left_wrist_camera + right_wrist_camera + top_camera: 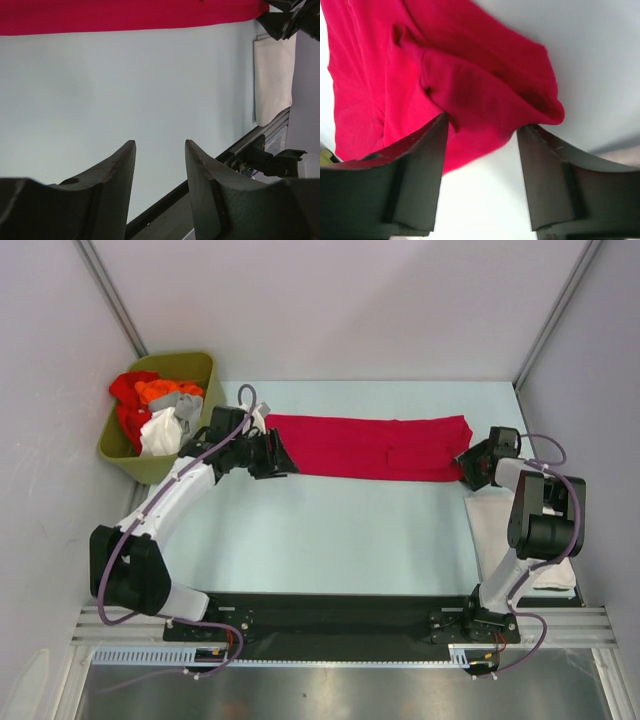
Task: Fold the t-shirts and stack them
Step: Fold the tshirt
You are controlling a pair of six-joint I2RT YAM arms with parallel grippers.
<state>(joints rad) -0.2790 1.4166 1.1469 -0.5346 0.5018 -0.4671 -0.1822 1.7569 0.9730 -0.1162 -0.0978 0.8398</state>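
Note:
A crimson-red t-shirt [370, 447] lies folded into a long strip across the far middle of the table. My left gripper [278, 456] is at its left end, open and empty; in the left wrist view the gripper [159, 142] sits over bare table, with the shirt's edge [125, 15] along the top. My right gripper [468, 468] is at the shirt's right end, open. In the right wrist view the shirt's bunched end [470, 85] lies just beyond and partly between the fingertips [440, 130]. An off-white folded t-shirt [497, 525] lies at the right, partly under the right arm, and also shows in the left wrist view [272, 75].
An olive-green bin [195, 368] stands at the far left, holding red [130, 390], orange [160, 390], grey [185, 405] and white [160, 432] shirts. Grey walls enclose the table. A black rail [330, 615] runs along the near edge.

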